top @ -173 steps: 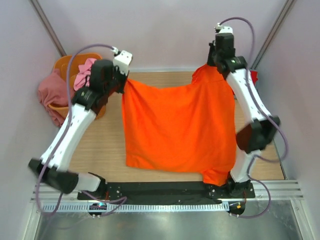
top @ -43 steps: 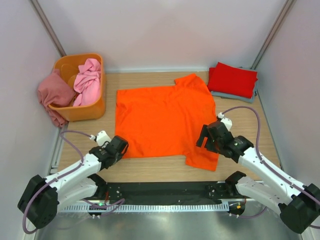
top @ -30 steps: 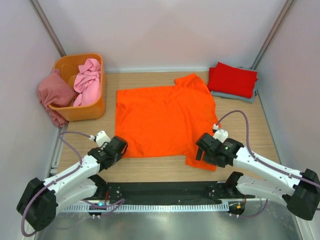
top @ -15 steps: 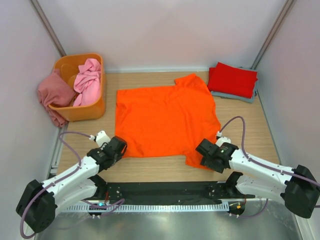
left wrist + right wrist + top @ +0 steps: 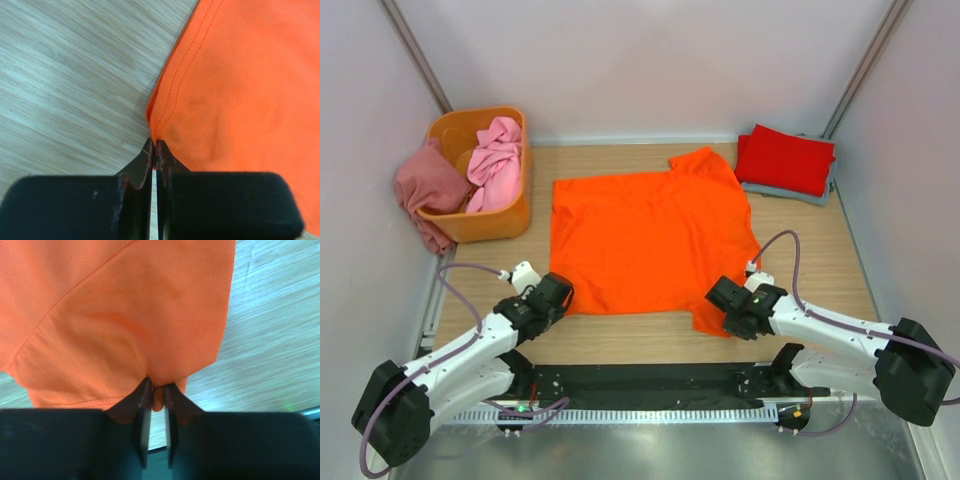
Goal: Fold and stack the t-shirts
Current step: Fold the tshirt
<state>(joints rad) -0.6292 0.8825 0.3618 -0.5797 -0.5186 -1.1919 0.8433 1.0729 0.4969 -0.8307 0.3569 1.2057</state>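
Note:
The bright orange t-shirt lies spread flat on the wooden table. My left gripper is shut on its near left corner, low at the table. My right gripper is shut on the hem of its near right sleeve. A folded red t-shirt lies on a folded grey-blue one at the far right. A light pink t-shirt sits in the tub, and a dusty rose one hangs over its left side.
A rigid orange plastic tub stands at the far left. The black base rail runs along the near edge. Bare wood shows right of the shirt.
The shirt, earlier held up by both arms, now lies flat. Over the last second my right gripper moved nearer and closed on the sleeve hem. My left gripper has barely moved.

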